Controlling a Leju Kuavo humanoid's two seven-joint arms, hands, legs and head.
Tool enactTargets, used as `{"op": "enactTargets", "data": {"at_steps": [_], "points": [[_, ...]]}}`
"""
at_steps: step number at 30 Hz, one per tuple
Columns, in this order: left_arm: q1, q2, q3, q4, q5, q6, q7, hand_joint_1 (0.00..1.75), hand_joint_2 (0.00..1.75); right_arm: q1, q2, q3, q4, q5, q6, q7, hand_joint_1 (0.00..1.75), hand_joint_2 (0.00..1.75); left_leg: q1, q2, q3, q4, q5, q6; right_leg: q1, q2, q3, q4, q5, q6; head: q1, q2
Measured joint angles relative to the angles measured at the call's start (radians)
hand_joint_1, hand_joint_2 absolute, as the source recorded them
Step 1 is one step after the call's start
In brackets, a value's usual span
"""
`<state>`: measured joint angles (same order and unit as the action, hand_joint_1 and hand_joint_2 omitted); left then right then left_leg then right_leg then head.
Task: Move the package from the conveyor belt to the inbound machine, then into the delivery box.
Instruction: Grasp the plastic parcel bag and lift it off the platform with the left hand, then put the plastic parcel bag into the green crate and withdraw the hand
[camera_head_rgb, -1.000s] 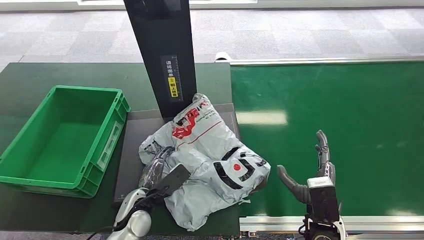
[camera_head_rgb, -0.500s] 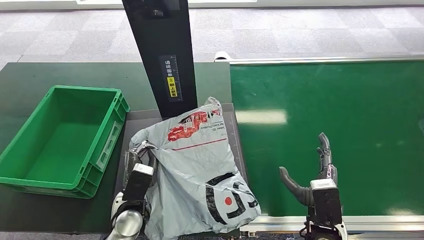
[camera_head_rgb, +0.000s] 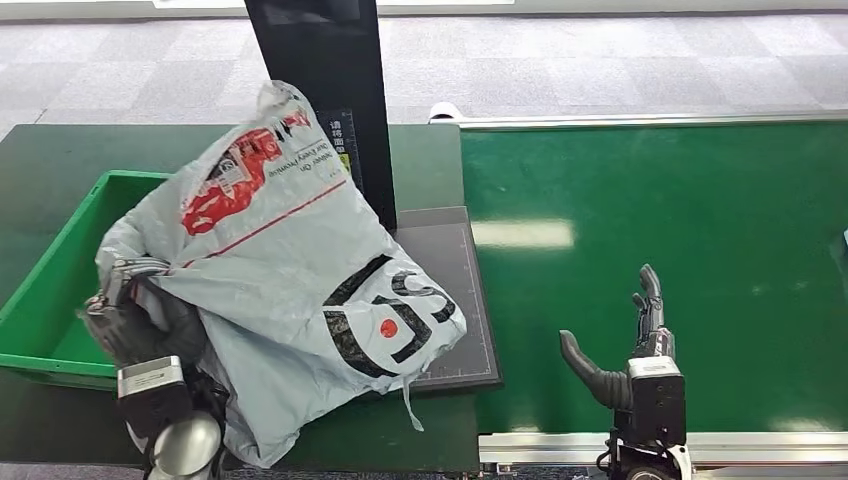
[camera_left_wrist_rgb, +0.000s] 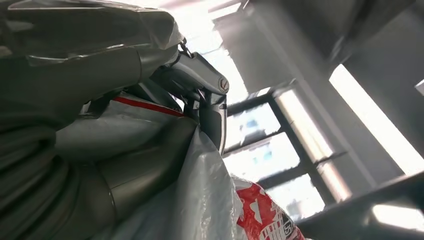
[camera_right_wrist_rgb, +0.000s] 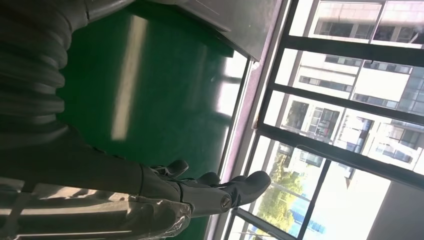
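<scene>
Package (camera_head_rgb: 290, 290) lifted, box (camera_head_rgb: 45, 290) next
Left hand (camera_head_rgb: 135, 325) grasps it over the near corner of the green crate; right hand (camera_head_rgb: 630, 350) hangs empty, fingers spread.

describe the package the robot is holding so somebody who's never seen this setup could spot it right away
Start at the tall black scanner post behind the dark platform, left of the green conveyor belt. In front of it, over the near corner of the green crate, the left hand grips a crumpled grey plastic mailer bag. It is the scene's only soft, wrinkled thing, with red print near its top and black lettering lower down.
</scene>
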<state>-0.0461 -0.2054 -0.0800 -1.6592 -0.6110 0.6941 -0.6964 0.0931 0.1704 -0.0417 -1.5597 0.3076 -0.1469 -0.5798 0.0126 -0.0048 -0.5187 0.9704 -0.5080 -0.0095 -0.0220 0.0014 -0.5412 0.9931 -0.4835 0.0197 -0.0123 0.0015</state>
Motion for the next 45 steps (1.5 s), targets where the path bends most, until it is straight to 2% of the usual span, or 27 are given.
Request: {"op": "enactTargets", "data": {"at_steps": [5, 10, 13, 18, 21, 26, 28, 29, 30, 32, 34, 35, 36, 38, 40, 45], "points": [[-0.076, -0.039, 0.261, -0.201, -0.226, 0.004, -0.001, 1.75, 1.75, 0.002, -0.001, 0.006, 0.008, 0.0, -0.012, -0.001, 0.0, 1.75, 0.0, 0.0, 0.0, 0.0, 0.0, -0.001, 0.0, 0.0, 0.0, 0.0, 0.0, 0.0, 0.0, 0.0], [-0.172, -0.039, 0.497, -0.291, -0.284, 0.005, -0.001, 1.75, 1.75, 0.009, -0.002, 0.012, 0.01, 0.0, -0.019, -0.001, 0.0, 1.75, 0.0, 0.0, 0.001, 0.0, 0.001, -0.001, 0.0, 0.0, 0.0, 0.001, 0.0, 0.0, 0.0, 0.0], [-0.217, -0.031, 0.592, -0.313, -0.295, 0.005, -0.001, 1.75, 1.75, 0.009, -0.004, 0.016, 0.012, 0.0, -0.021, -0.001, 0.0, 1.75, 0.0, 0.0, 0.001, 0.0, 0.001, -0.001, 0.0, 0.0, 0.0, 0.001, 0.0, 0.0, 0.0, 0.0], [-0.256, -0.019, 0.666, -0.326, -0.313, 0.005, -0.001, 1.75, 1.75, 0.01, -0.007, 0.02, 0.015, 0.0, -0.022, -0.001, 0.0, 1.75, 0.0, 0.0, 0.001, 0.0, 0.001, -0.001, 0.0, 0.0, 0.0, 0.001, 0.0, 0.0, 0.0, 0.0], [-0.315, -0.003, 0.722, -0.281, -0.383, 0.004, -0.001, 1.75, 1.75, 0.011, -0.012, 0.024, 0.016, -0.01, -0.032, 0.003, 0.0, 1.75, 0.0, -0.001, 0.001, 0.0, 0.001, -0.001, 0.0, -0.001, 0.0, 0.001, 0.0, 0.0, 0.0, 0.0], [-0.444, 0.036, 0.856, -0.059, -0.584, 0.003, 0.001, 1.75, 1.75, 0.021, -0.02, 0.027, 0.008, -0.03, -0.036, 0.013, 0.0, 1.75, 0.0, 0.0, 0.001, 0.0, 0.003, -0.002, 0.0, 0.0, 0.0, 0.002, 0.001, -0.001, 0.0, 0.0], [-0.492, 0.058, 0.914, 0.043, -0.709, 0.003, 0.035, 1.75, 1.75, 0.023, -0.022, 0.027, 0.003, -0.026, -0.027, 0.013, 0.0, 1.75, 0.0, 0.001, 0.002, 0.0, 0.003, -0.002, 0.0, 0.0, -0.001, 0.002, 0.001, -0.001, 0.0, 0.0], [-0.506, 0.074, 0.931, 0.093, -0.776, 0.004, 0.088, 1.75, 1.75, 0.024, -0.022, 0.027, 0.0, -0.023, -0.023, 0.014, 0.0, 1.75, 0.0, 0.001, 0.002, 0.0, 0.003, -0.003, 0.0, 0.001, -0.001, 0.002, 0.001, -0.001, 0.0, 0.0], [-0.512, 0.094, 0.933, 0.143, -0.837, 0.004, 0.175, 1.75, 1.75, 0.024, -0.023, 0.026, -0.003, -0.021, -0.02, 0.016, 0.0, 1.75, 0.0, 0.001, 0.002, 0.0, 0.003, -0.003, 0.0, 0.001, -0.002, 0.002, 0.001, -0.001, 0.0, 0.0], [-0.515, 0.158, 0.881, 0.266, -0.923, 0.003, 0.466, 1.75, 1.75, 0.026, -0.024, 0.026, -0.01, -0.016, -0.014, 0.02, 0.0, 1.75, 0.001, 0.002, 0.002, 0.0, 0.003, -0.003, 0.001, 0.001, -0.003, 0.002, 0.001, -0.001, 0.0, 0.0], [-0.517, 0.236, 0.761, 0.401, -0.951, 0.003, 0.789, 1.75, 1.75, 0.029, -0.025, 0.024, -0.019, -0.012, -0.006, 0.023, 0.0, 1.75, 0.001, 0.0, 0.001, 0.0, 0.004, -0.003, 0.002, 0.0, -0.003, 0.002, 0.001, -0.001, 0.0, 0.0], [-0.521, 0.273, 0.689, 0.465, -0.954, 0.003, 0.905, 1.75, 1.75, 0.03, -0.026, 0.023, -0.023, -0.011, -0.003, 0.024, 0.0, 1.75, 0.001, 0.0, 0.001, 0.0, 0.004, -0.003, 0.002, 0.0, -0.003, 0.003, 0.001, -0.002, 0.0, 0.0], [-0.525, 0.305, 0.619, 0.521, -0.957, 0.003, 0.979, 1.75, 1.75, 0.03, -0.026, 0.023, -0.025, -0.011, 0.0, 0.024, 0.0, 1.75, 0.002, -0.001, 0.0, 0.0, 0.004, -0.003, 0.002, -0.001, -0.002, 0.003, 0.001, -0.002, 0.001, 0.0], [-0.536, 0.364, 0.511, 0.611, -0.958, 0.003, 1.026, 1.75, 1.75, 0.032, -0.027, 0.022, -0.029, -0.009, 0.002, 0.025, 0.0, 1.75, 0.002, 0.002, 0.0, 0.0, 0.004, -0.003, 0.002, 0.001, -0.002, 0.003, 0.001, -0.002, 0.001, 0.0], [-0.543, 0.405, 0.45, 0.656, -0.957, 0.003, 1.005, 1.75, 1.75, 0.037, -0.027, 0.022, -0.03, -0.009, 0.002, 0.026, 0.0, 1.75, 0.002, 0.006, 0.0, 0.0, 0.004, -0.003, 0.002, 0.006, -0.003, 0.003, 0.002, -0.003, 0.001, 0.0], [-0.548, 0.436, 0.43, 0.637, -0.941, 0.006, 0.849, 1.75, 1.75, 0.047, -0.027, 0.022, -0.033, -0.008, 0.0, 0.027, 0.0, 1.75, 0.002, 0.008, -0.001, 0.0, 0.003, -0.003, 0.002, 0.008, -0.005, 0.003, 0.002, -0.003, 0.001, 0.0]]}}
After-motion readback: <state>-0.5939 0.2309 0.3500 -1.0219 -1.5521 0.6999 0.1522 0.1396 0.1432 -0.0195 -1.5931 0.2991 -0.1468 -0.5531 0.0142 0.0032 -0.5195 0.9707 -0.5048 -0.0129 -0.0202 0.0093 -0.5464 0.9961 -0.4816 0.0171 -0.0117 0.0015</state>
